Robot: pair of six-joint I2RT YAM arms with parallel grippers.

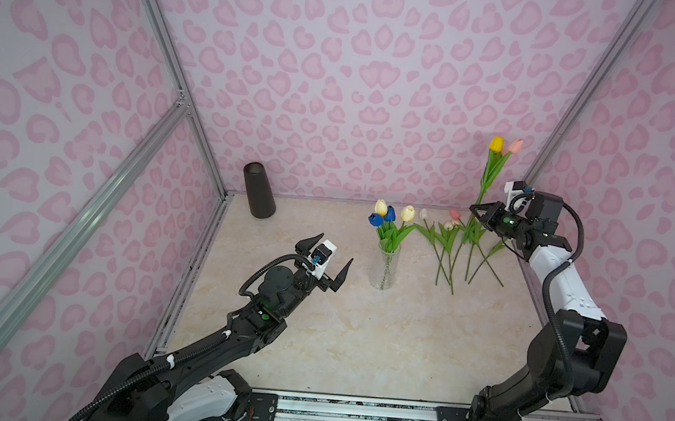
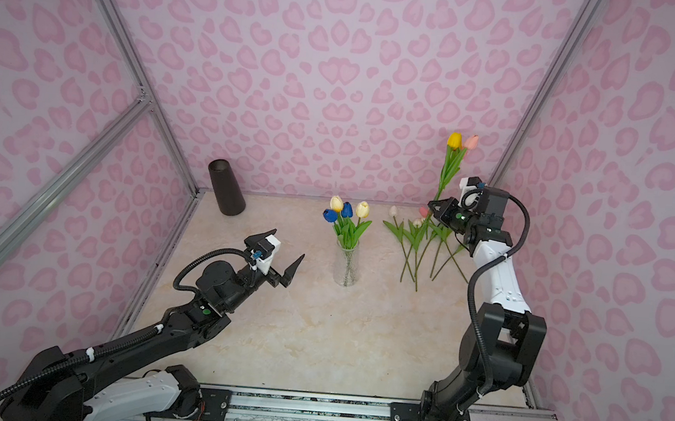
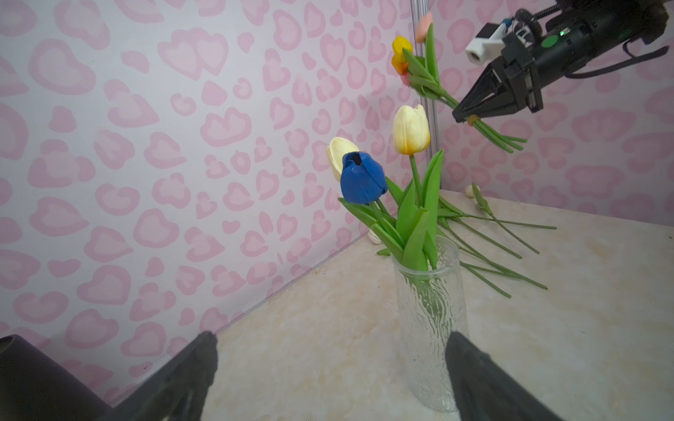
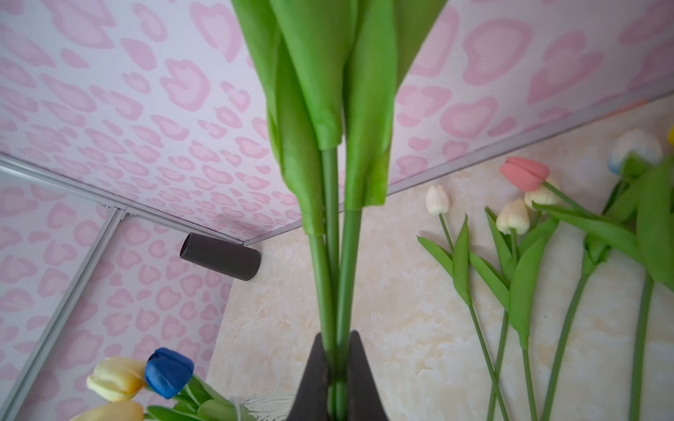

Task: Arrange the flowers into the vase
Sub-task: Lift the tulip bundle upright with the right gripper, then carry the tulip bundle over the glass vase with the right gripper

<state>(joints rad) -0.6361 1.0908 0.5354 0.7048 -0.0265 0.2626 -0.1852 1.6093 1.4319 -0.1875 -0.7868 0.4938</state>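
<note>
The pale marbled surface (image 1: 357, 346) carries an upright glass vase (image 1: 383, 270), a dark tapered container (image 1: 259, 192) in a far corner, and loose flowers (image 1: 448, 240) lying flat

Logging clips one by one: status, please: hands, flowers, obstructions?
Right hand shut on yellow-pink tulip bunch, raised. Left hand open, empty. Glass vase holds four tulips; loose tulips lie on table. Nothing blocks vase.

A dark grey tapered cylinder with an open top (image 1: 260, 192), narrower at the mouth than at the base, stands upright in the far left corner of the cream marble-patterned tabletop (image 1: 358, 338), close to where two walls meet. Lilac wall panels printed with pink hearts (image 1: 339, 74) enclose the table on three sides, joined by silver aluminium frame posts (image 1: 160, 33). A silver grooved metal rail (image 1: 351, 417) runs along the table's near edge
</note>
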